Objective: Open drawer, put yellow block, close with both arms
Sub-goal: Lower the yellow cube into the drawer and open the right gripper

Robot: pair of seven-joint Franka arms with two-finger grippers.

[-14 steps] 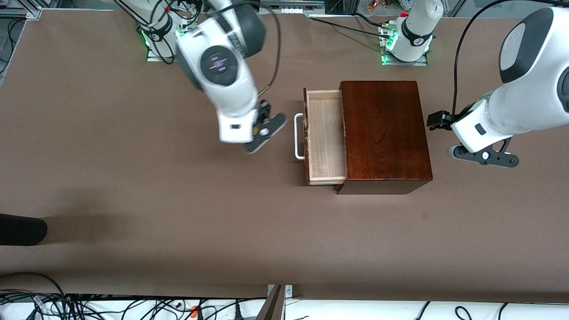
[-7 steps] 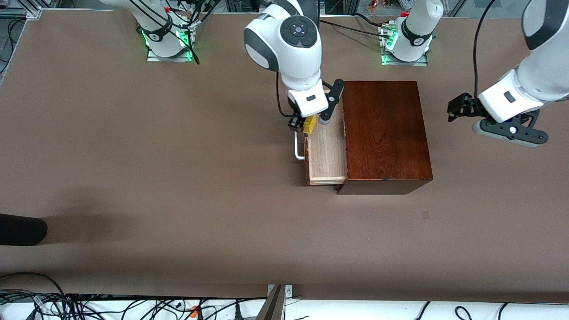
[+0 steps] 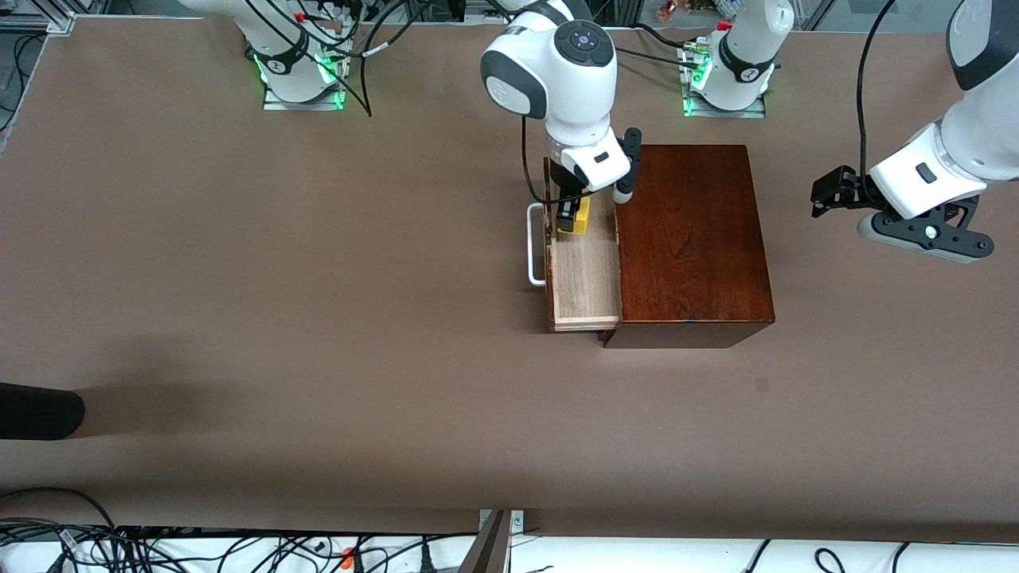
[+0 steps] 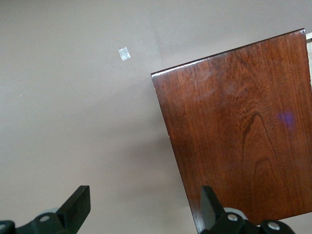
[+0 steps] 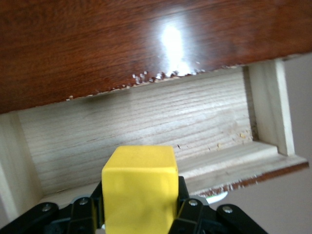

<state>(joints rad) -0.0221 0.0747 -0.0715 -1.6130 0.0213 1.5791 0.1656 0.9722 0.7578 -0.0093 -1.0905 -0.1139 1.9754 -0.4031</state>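
Up close in the right wrist view: right end effector [image 5: 139, 207] clamped on bright yellow block [image 5: 140, 187], pale open drawer [image 5: 146, 126] just below. Left end effector [image 4: 141, 209] spread apart, waiting over bare tabletop [image 3: 876, 318] beside the wooden box [image 4: 243, 131].

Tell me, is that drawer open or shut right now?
Open: the drawer sticks out of the wooden box, its pale inside showing.

Brown table [image 3: 318, 318], cables [image 3: 119, 549] along its near edge.

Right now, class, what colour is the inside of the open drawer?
Pale, light wood with visible grain; the drawer shows it best in the right wrist view.
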